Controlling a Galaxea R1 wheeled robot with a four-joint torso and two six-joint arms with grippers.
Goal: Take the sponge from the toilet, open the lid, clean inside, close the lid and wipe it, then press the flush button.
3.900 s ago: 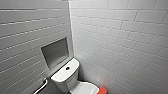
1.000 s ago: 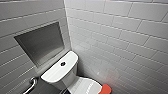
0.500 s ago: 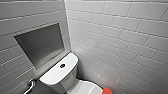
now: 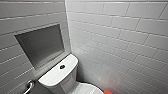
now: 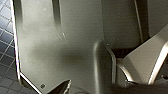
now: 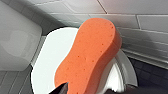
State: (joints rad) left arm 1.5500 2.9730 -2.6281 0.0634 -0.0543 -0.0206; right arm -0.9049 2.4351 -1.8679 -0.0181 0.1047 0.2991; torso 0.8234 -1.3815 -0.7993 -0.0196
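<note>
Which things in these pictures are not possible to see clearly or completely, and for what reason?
Head view: the bottom edge cuts off the sponge and the lid.
Head view: the metal bar at lower left is cut off by the picture's edge.
Right wrist view: the sponge hides whether it touches the lid.
Left wrist view: the robot's dark plate hides most of the tiled floor.

The right gripper [image 6: 88, 90] is held out ahead of the robot, at about one o'clock, its wrist tipped steeply downward. The left gripper [image 5: 87, 91] is tucked in close against the robot's own grey body, pointing down.
</note>
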